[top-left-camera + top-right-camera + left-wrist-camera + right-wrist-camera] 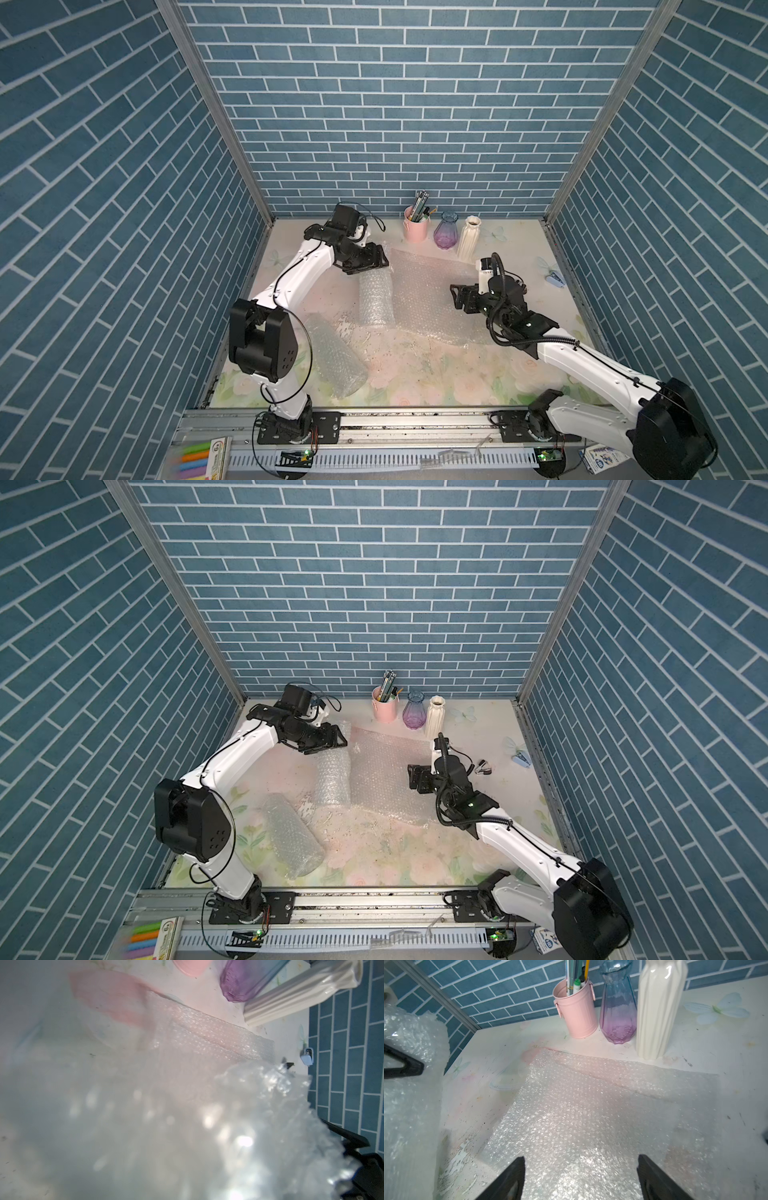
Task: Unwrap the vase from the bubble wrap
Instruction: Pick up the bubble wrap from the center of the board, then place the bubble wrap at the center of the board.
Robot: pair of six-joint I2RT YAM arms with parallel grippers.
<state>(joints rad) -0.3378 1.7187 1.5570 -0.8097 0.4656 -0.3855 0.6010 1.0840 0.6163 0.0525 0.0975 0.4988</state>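
on the floral worktop [415, 374] the flat sheet [432, 299] of bubble wrap lies limp and pebbly, touching the rolled tube [376, 301], a soft, cloudy cylinder likely hiding the vase. the left gripper [370, 268] straddles the tube's far end; i cannot tell if its fingers pinch. the right gripper [580, 1157] hovers with fingers apart, empty. it should pin the sheet while the tube rolls off.

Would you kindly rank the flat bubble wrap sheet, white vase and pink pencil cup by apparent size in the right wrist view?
1. flat bubble wrap sheet
2. white vase
3. pink pencil cup
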